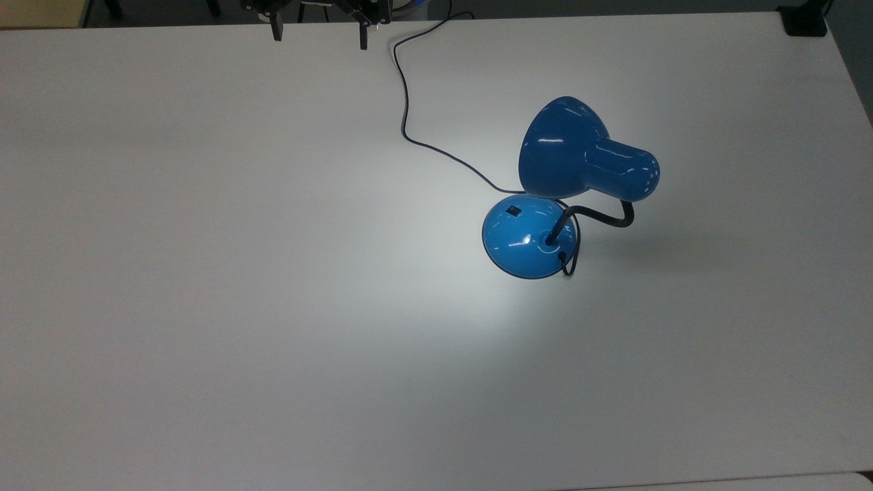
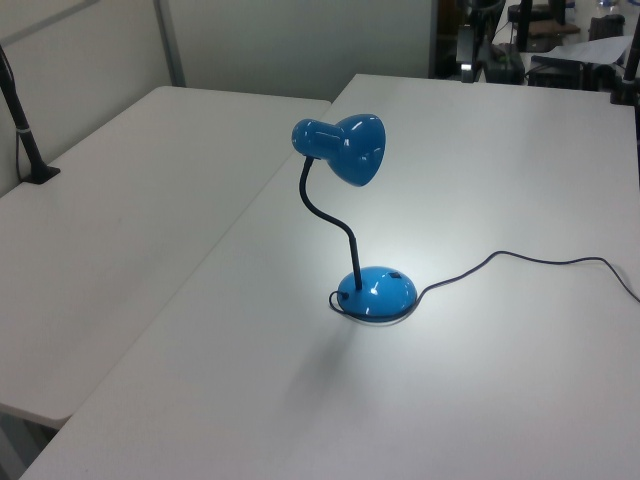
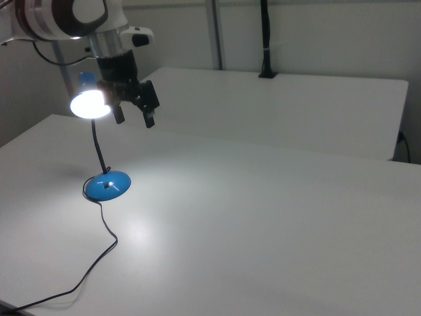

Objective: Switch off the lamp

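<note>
Bench (image 1: 204, 307), white and wide, carries a single lit lamp (image 1: 573, 177); a second white bench (image 2: 120, 200) butts against it on the left view's left. The lamp stands well apart from the claw (image 1: 318, 33), which hangs high at the far edge in the top view, its two dark fingers (image 1: 276, 31) spread apart and holding nothing. From the claw, the lamp lies toward the top view's lower right, out across bare bench.

The blue shade (image 3: 89, 102) glows white in the right view and throws a bright pool on the bench beside the base (image 1: 528, 237), so the lamp is judged on and the task not yet begun. A bent black neck (image 2: 330, 215) holds the shade up over and to one side of the base, leaving the top of the dome open from above. The small black switch (image 1: 513, 211) sits on the side of the dome nearer the claw, likely reachable with one fingertip pressing down.

The thin cord (image 1: 409, 116) snakes from the base toward the claw and off the far edge just beside it; a low approach could snag it. Otherwise the way is open, with broad free bench on all sides.
</note>
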{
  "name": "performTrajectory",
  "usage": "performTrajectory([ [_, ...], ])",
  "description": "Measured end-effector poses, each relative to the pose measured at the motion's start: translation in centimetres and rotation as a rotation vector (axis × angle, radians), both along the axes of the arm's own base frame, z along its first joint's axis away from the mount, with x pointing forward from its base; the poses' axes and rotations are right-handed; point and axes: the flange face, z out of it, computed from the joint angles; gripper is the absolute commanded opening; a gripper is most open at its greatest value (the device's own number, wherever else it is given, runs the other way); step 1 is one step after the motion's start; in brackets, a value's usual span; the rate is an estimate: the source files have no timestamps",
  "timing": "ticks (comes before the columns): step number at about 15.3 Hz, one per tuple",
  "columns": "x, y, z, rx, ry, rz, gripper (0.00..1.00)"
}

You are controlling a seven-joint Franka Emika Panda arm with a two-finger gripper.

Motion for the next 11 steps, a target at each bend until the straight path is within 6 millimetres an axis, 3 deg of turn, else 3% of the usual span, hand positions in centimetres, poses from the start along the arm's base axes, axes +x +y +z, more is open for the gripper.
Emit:
performTrajectory([
  [2, -0.01, 0.0, 0.0, 0.0, 0.001, 0.009, 0.82],
  [9, -0.02, 0.0, -0.02, 0.001, 0.006, 0.044, 0.01],
  [11, -0.07, -0.01, -0.05, 0.001, 0.011, 0.057, 0.0],
])
